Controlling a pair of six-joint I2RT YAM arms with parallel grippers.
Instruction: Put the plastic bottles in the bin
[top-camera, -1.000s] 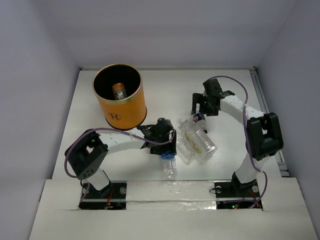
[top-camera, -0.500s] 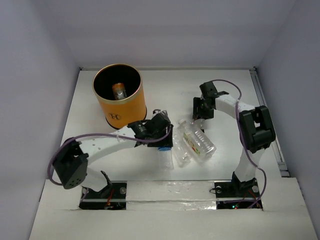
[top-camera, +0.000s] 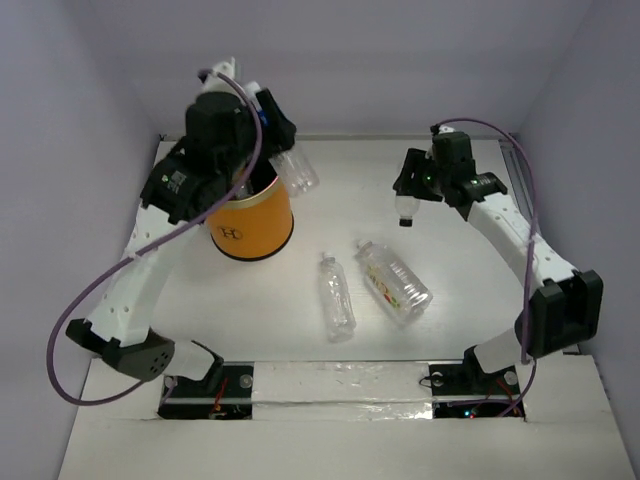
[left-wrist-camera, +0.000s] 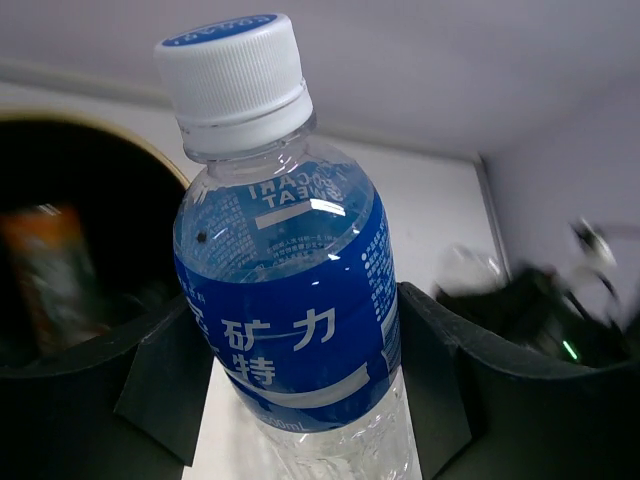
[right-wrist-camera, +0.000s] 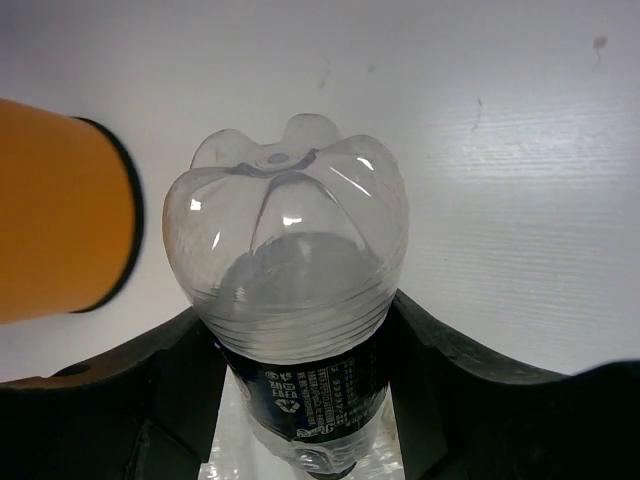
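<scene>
My left gripper (top-camera: 266, 136) is raised above the orange-yellow bin (top-camera: 250, 226), shut on a blue-labelled bottle (top-camera: 297, 171) with a white cap (left-wrist-camera: 232, 62). In the left wrist view its fingers (left-wrist-camera: 165, 380) clamp the label, and the bin's black inside (left-wrist-camera: 90, 200) holds an orange bottle (left-wrist-camera: 50, 270). My right gripper (top-camera: 416, 186) hangs over the back right of the table, shut on a clear, dark-labelled bottle (top-camera: 405, 206). That bottle's base (right-wrist-camera: 290, 250) faces the right wrist camera. A clear bottle (top-camera: 336, 296) and a yellow-green-labelled bottle (top-camera: 393, 282) lie on the table.
The white table (top-camera: 470, 290) is boxed in by pale walls at the back and both sides. My left arm arches over the bin and hides most of its rim. The bin's orange wall (right-wrist-camera: 55, 210) shows at the left of the right wrist view.
My left arm has lifted the blue-labelled bottle off the table and swung it up over the bin. My right gripper has closed on the dark-labelled bottle and raised it.
</scene>
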